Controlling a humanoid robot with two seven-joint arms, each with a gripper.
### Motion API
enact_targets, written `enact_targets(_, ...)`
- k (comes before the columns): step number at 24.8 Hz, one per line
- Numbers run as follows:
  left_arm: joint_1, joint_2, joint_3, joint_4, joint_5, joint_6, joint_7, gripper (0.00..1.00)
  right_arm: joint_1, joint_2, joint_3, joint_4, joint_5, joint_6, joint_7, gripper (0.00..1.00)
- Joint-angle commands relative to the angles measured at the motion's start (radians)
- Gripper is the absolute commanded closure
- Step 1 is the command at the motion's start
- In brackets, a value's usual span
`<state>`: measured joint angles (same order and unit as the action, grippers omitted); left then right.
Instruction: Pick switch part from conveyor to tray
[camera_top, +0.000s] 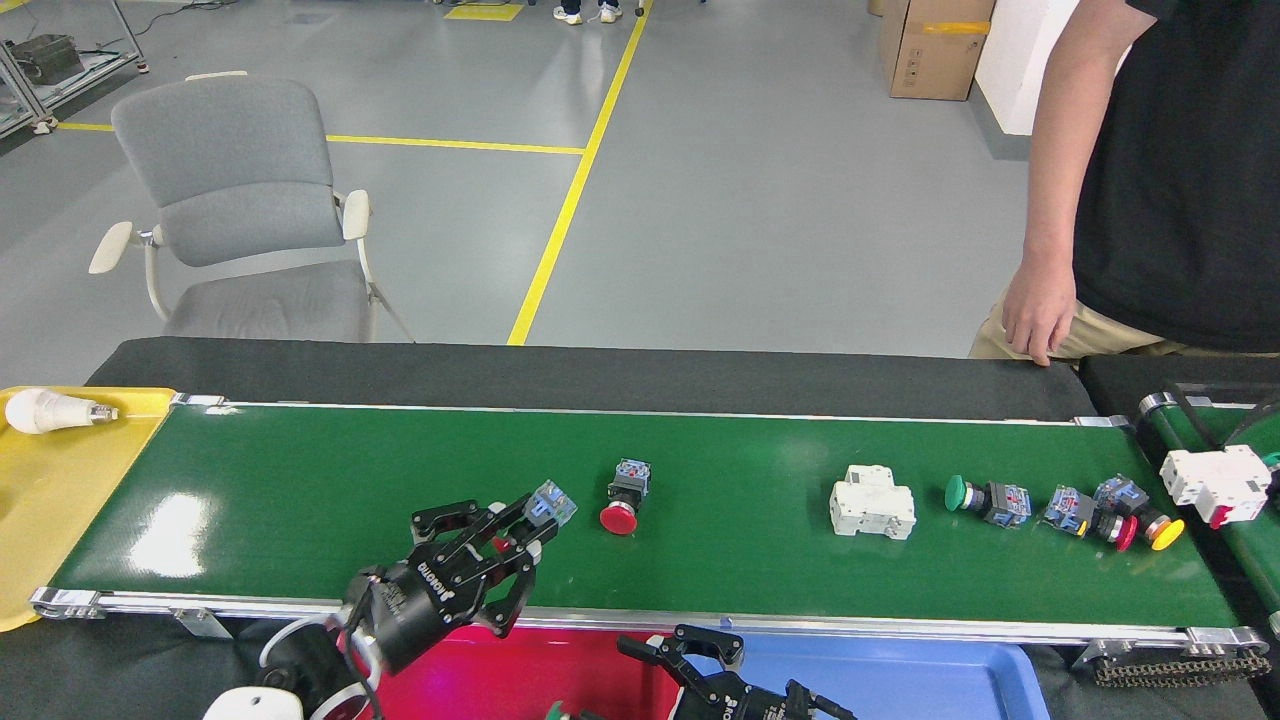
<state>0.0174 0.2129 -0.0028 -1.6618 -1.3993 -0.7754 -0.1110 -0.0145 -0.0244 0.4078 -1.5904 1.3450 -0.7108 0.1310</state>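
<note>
Now left gripper (500, 545) low over conveyor (300, 500) near its front rail, fingers clamped on switch part (548, 503), blue end sticking out toward 1 o'clock. Right gripper (690, 650) at bottom edge over red tray's right end, fingers spread, nothing between them. Blue tray just beside at 3 o'clock. Red button switch (625, 497) on belt at 3 o'clock from held part. White breaker (872, 502) further toward 3 o'clock. Person's hand (1040, 310) hangs behind belt.
</note>
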Motion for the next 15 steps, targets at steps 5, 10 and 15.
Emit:
enact_targets(5,0.197,0.013,0.061,-0.113,0.036,-0.010,0.002,0.09,0.171,0.069,-0.434,-0.119,-0.026,0.117,-0.010,0.00)
enact_targets(10,0.223,-0.009,0.089,-0.113,0.037,-0.010,0.005,0.00,0.321,0.123,-0.816,-0.126,-0.069,0.149,-0.130,0.00)
enact_targets(15,0.199,-0.191,0.310,-0.113,0.029,-0.007,0.007,0.00,0.304,0.119,-0.862,-0.126,-0.049,0.317,-0.154,0.00)
